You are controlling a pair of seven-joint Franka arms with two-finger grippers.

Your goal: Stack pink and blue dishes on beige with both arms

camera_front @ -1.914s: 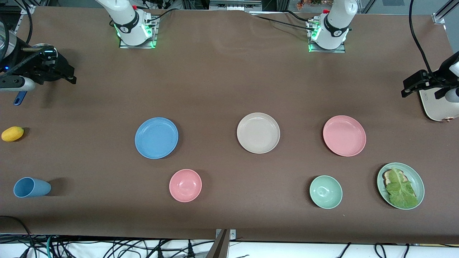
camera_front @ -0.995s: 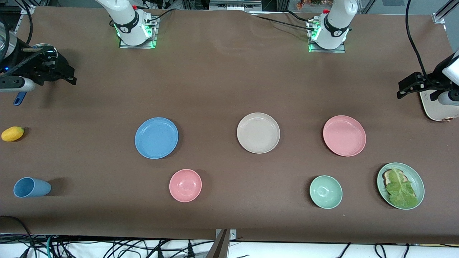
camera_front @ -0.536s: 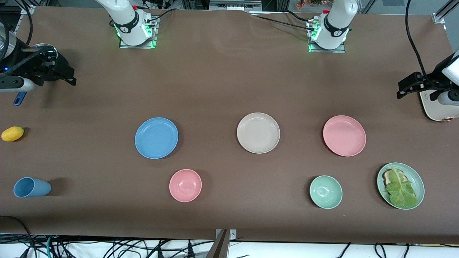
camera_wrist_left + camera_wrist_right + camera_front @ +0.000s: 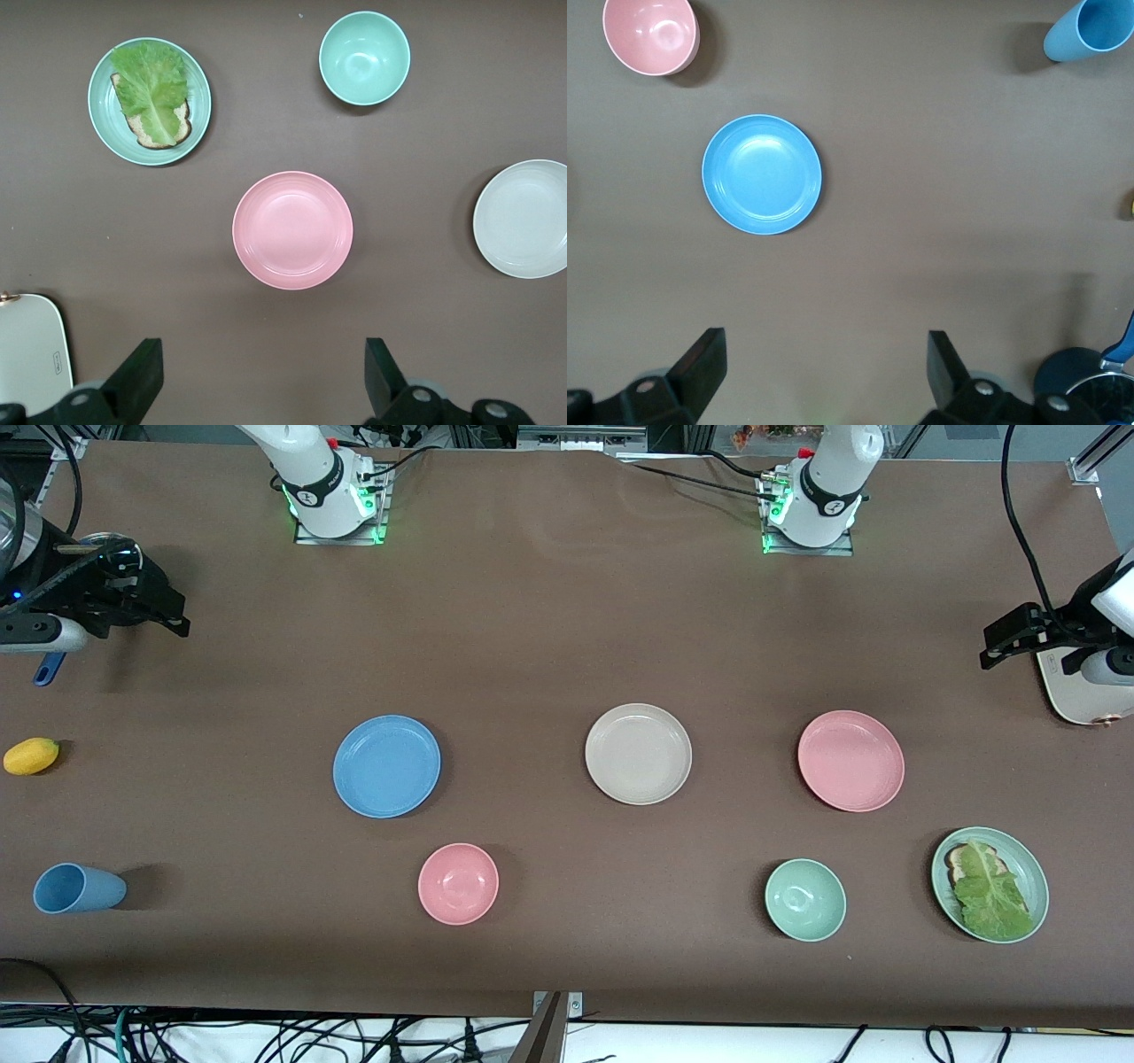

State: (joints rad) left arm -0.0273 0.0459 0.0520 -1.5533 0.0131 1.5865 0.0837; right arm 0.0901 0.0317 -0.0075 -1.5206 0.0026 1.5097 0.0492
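Hanging high over the bench, the left tool [image 4: 257, 381] has its fingers spread wide and holds nothing. It is up over the left arm's end of the bench, above a white flat thing [image 4: 1076, 691] at the bench edge. The right tool [image 4: 824, 376] is spread wide too and empty, up over the right arm's end, above a pot with a blue handle [image 4: 49, 666].

Since a moment ago the left tool has slid a little toward the middle, then stopped. The right tool has hardly moved. No plate has moved, so I think the stacking has not started yet.

The pink plate [image 4: 850, 760] lies flat toward the left arm's end. The blue plate [image 4: 386, 765] lies flat toward the right arm's end. The beige plate [image 4: 638, 753] sits between them, well apart from both.

Nearer the front camera are a pink bowl [image 4: 458, 883], a green bowl [image 4: 804, 899], a green plate with lettuce [image 4: 1028, 859] and a blue cup [image 4: 78, 887] on its side. A yellow fruit [image 4: 31, 755] is near the edge. The bench [image 4: 549, 620] has a brown cover. Black cables hang under its front edge.
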